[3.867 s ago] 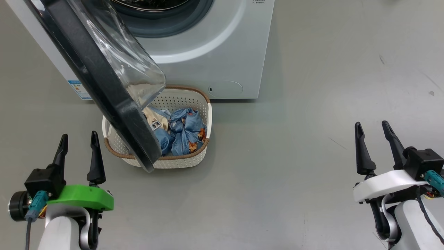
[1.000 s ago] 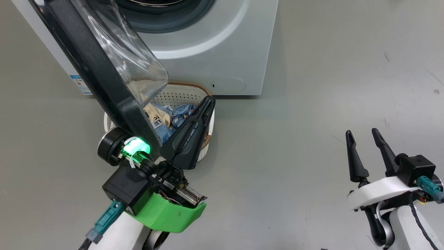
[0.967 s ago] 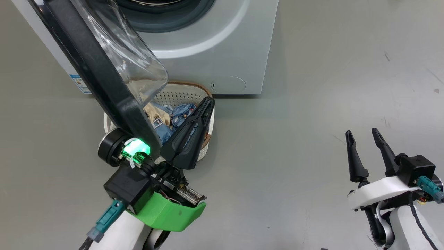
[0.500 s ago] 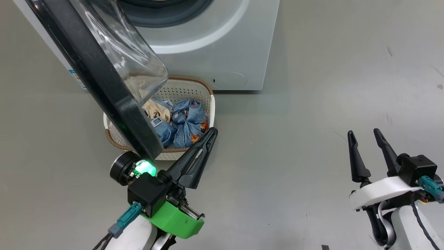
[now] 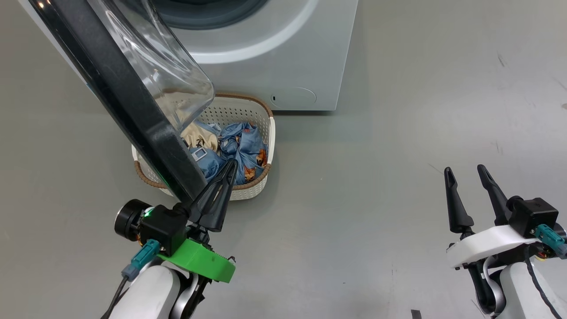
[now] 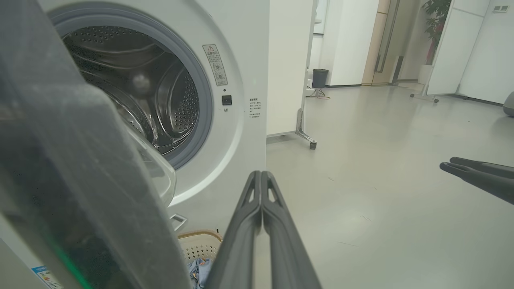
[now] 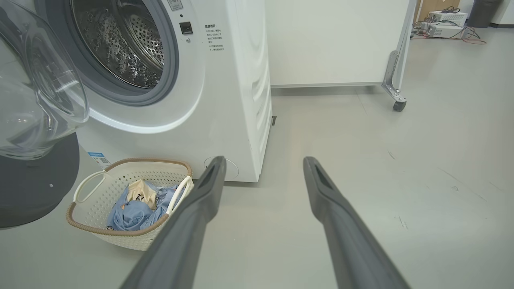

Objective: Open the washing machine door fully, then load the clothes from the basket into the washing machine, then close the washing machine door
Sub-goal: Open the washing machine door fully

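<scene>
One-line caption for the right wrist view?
Open right gripper faces the washing machine, door open, clothes in the basket before it.

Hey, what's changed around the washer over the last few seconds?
The left end effector shut, swung in from the lower left over the basket's right side, then drew back and left to beside the door's lower edge, holding nothing. Unchanged: right end effector open at rest, clothes in the basket, door at about the same angle.
</scene>
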